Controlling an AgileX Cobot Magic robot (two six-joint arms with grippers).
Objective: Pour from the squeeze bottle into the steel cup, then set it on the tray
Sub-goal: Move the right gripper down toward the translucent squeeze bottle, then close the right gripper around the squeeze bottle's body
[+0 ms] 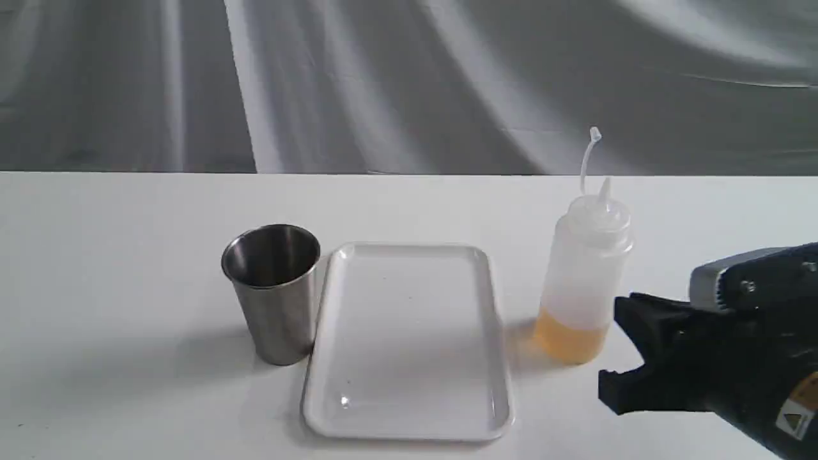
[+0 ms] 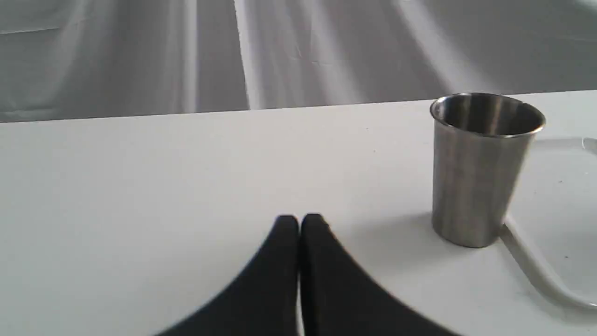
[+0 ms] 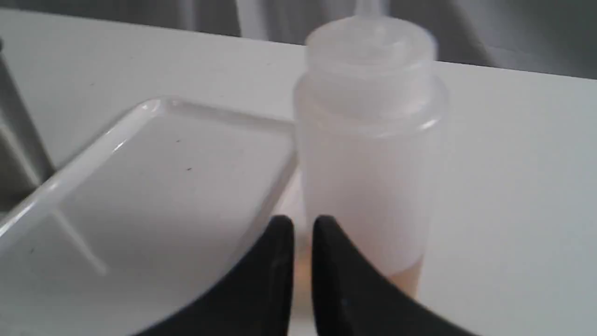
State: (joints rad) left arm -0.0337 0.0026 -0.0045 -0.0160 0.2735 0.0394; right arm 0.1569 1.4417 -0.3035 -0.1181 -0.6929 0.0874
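The squeeze bottle (image 1: 585, 281) stands upright on the table right of the tray (image 1: 409, 338), amber liquid at its bottom, cap strap pointing up. The steel cup (image 1: 275, 291) stands upright against the tray's left edge. My right gripper (image 1: 618, 348) hovers just right of the bottle, apart from it. In the right wrist view its fingers (image 3: 303, 224) are nearly together with only a thin slit, and the bottle (image 3: 368, 154) and tray (image 3: 154, 186) are close ahead. My left gripper (image 2: 298, 219) is shut and empty, off to the side of the cup (image 2: 480, 172).
The white table (image 1: 128, 255) ends at a grey draped cloth backdrop (image 1: 383, 83) behind. The tray's rim (image 2: 536, 270) touches the cup's base. The left arm does not show in the exterior view.
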